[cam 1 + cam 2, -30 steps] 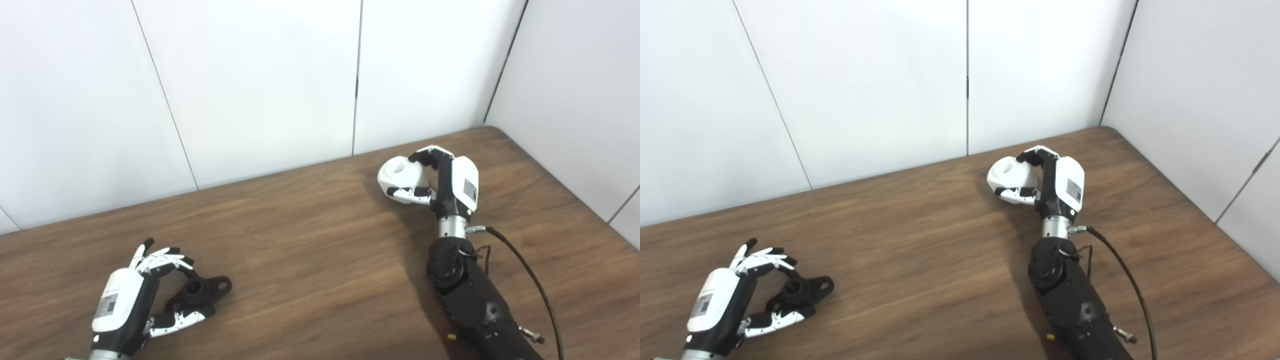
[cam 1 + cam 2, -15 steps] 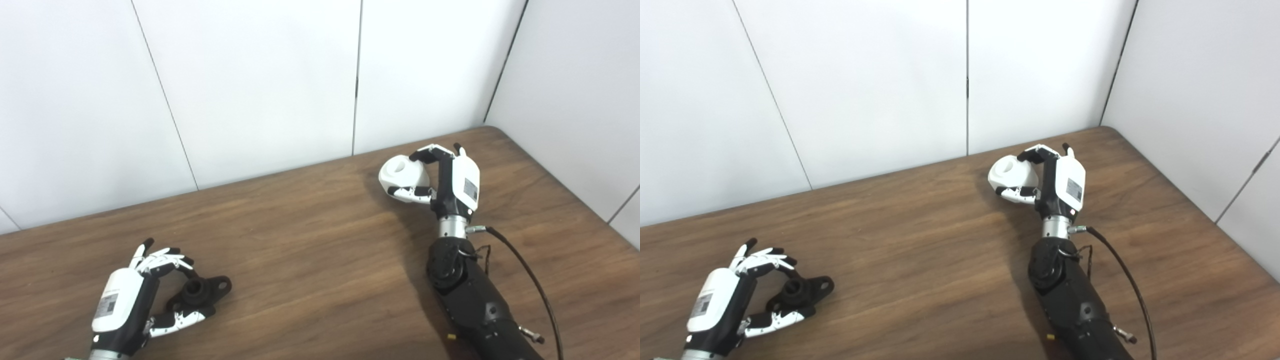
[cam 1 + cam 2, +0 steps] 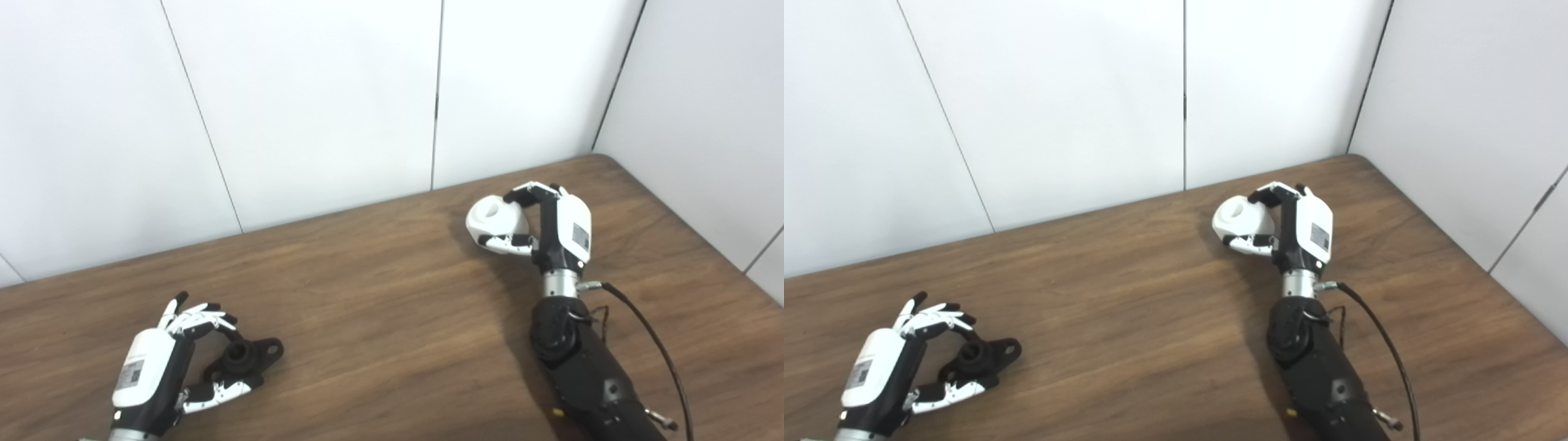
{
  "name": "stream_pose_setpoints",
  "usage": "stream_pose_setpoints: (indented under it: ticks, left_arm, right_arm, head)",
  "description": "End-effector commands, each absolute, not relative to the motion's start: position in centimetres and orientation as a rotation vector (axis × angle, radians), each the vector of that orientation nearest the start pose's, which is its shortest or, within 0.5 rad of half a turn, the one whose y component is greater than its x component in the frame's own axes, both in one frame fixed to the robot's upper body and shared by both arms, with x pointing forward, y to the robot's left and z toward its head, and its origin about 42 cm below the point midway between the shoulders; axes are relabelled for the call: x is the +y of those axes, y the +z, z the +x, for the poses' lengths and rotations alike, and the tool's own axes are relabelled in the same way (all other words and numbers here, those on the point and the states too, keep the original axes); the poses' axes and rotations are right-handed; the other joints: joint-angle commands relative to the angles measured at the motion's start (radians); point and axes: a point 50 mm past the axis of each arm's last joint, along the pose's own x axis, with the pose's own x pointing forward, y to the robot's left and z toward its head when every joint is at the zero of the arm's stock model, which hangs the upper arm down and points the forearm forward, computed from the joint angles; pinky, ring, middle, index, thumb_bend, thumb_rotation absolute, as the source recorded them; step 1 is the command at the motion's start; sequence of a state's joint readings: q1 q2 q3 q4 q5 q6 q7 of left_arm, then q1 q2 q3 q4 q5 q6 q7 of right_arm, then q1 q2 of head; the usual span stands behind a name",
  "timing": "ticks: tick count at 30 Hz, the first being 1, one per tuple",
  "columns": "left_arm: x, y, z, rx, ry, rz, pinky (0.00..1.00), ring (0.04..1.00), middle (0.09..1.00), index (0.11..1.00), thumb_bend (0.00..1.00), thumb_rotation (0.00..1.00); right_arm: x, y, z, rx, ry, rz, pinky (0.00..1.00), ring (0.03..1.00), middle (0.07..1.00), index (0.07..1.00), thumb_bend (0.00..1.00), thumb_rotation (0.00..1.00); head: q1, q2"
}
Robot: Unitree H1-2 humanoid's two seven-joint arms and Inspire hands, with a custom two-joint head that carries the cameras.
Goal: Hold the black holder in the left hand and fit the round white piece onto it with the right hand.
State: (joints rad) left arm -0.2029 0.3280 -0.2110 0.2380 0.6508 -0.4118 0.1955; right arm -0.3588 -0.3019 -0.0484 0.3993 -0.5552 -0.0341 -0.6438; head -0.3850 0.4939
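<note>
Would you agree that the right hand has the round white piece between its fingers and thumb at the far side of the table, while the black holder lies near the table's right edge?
Not quite: the black holder lies near the table's left end, at the left hand, as the left eye view shows. The rest stands: the right hand has the round white piece between fingers and thumb at the far side.

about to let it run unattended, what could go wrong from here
The right hand pinches the round white piece only by thumb and fingers at its near side, so it might slip during the carry. The left hand looks loosely curled around the black holder, which lies on the table; it could shift when lifted.
</note>
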Motion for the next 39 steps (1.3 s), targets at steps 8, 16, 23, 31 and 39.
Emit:
stream_pose_setpoints:
  ticks: [8,16,23,31,39]
  left_arm:
    - [25.9,6.3,29.4,-0.29,-0.265,0.876,1.0,0.818,0.689,0.483,0.52,0.04]
    - [26.0,6.4,29.6,-0.3,-0.264,0.871,1.0,0.816,0.687,0.483,0.52,0.04]
    - [25.9,6.3,29.6,-0.299,-0.266,0.875,1.0,0.816,0.687,0.483,0.52,0.04]
    - [25.9,6.3,29.7,-0.3,-0.268,0.87,1.0,0.816,0.685,0.483,0.52,0.04]
    - [25.9,6.2,29.6,-0.291,-0.266,0.877,1.0,0.819,0.689,0.483,0.52,0.04]
  right_arm:
    - [-35.3,16.0,38.2,-0.2,-0.623,-0.807,0.75,0.675,0.502,0.487,0.53,0.0]
    - [-35.6,16.8,37.9,-0.168,-0.6,-0.859,0.73,0.701,0.632,0.495,0.52,0.14]
    - [-35.6,17.2,37.8,-0.168,-0.584,-0.884,0.73,0.692,0.626,0.495,0.52,0.14]
    - [-35.4,17.9,37.9,-0.139,-0.562,-0.893,0.72,0.781,0.767,0.761,0.9,0.25]
    - [-35.2,18.0,38.1,-0.129,-0.532,-0.889,0.73,0.823,0.803,0.826,0.93,0.27]
  head:
    - [0.0,0.005]
    - [0.0,0.01]
    - [-0.001,0.009]
    - [-0.004,0.009]
    - [-0.001,0.008]
